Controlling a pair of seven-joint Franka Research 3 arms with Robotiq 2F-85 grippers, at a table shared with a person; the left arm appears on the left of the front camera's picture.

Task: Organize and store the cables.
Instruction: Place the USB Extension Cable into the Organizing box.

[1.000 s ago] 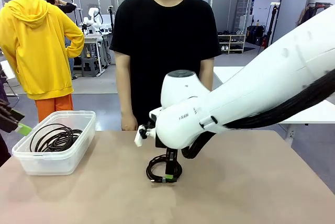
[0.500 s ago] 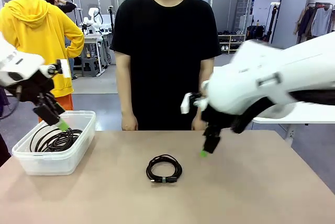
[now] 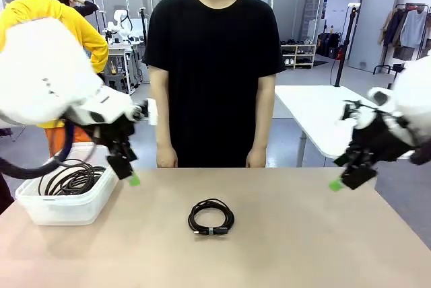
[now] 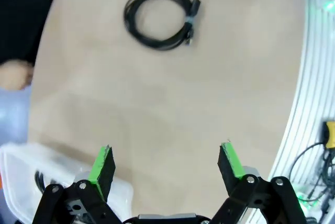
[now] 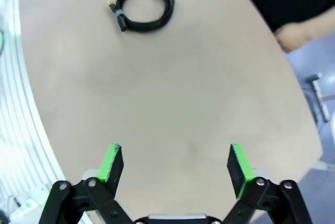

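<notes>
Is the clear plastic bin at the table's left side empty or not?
Not empty: the clear plastic bin holds black coiled cables.

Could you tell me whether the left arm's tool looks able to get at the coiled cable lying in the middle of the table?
Probably yes: the left tool is open, and bare table surrounds the coiled cable.

One black cable (image 3: pixel 211 217) lies flat on the table (image 3: pixel 310 241), wound into a round coil (a small grey tie binds its near side), about mid-surface. More coiled cables (image 3: pixel 69 179) rest in the clear bin (image 3: pixel 64 209) at the left edge.
</notes>
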